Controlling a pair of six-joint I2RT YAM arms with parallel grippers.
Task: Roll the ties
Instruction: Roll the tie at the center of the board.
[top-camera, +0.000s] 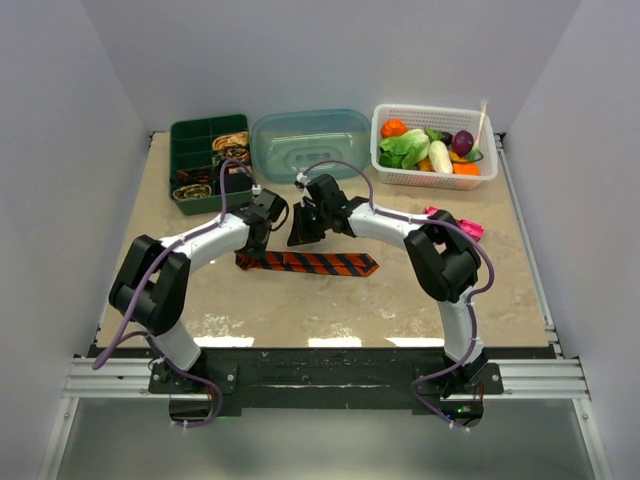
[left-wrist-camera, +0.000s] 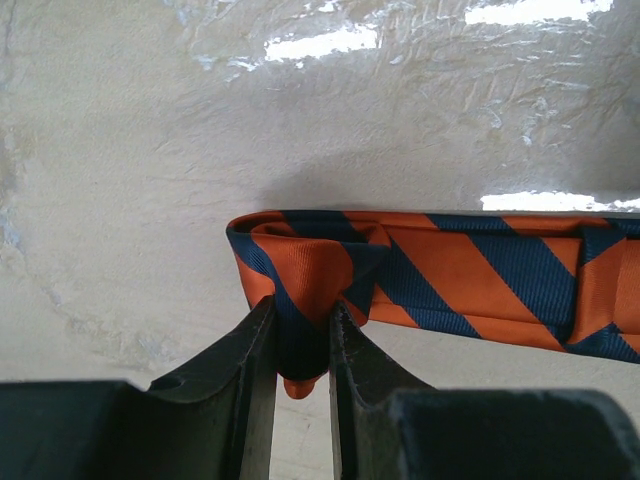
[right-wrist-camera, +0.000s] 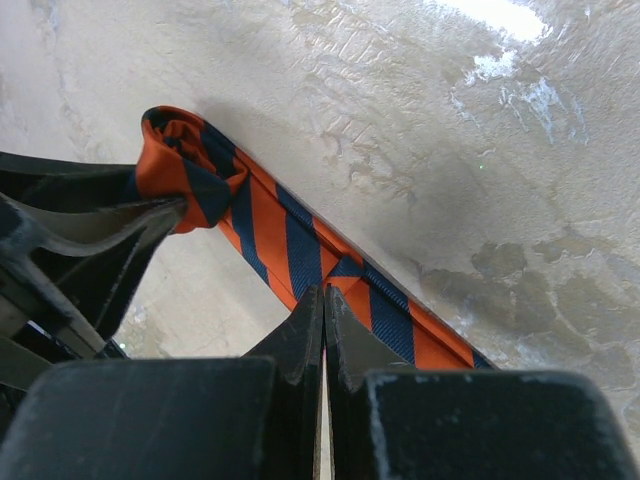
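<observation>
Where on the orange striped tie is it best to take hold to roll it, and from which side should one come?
Probably grip the orange striped tie at its folded-over end, coming from above with the jaws across its width. There the fabric curls up off the table; the rest lies flat with nothing to pinch. The left gripper pinches that fold.

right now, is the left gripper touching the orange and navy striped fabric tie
Touching. The left wrist view shows the left gripper pinching the folded end of the orange and navy striped fabric tie between its fingers.
</observation>
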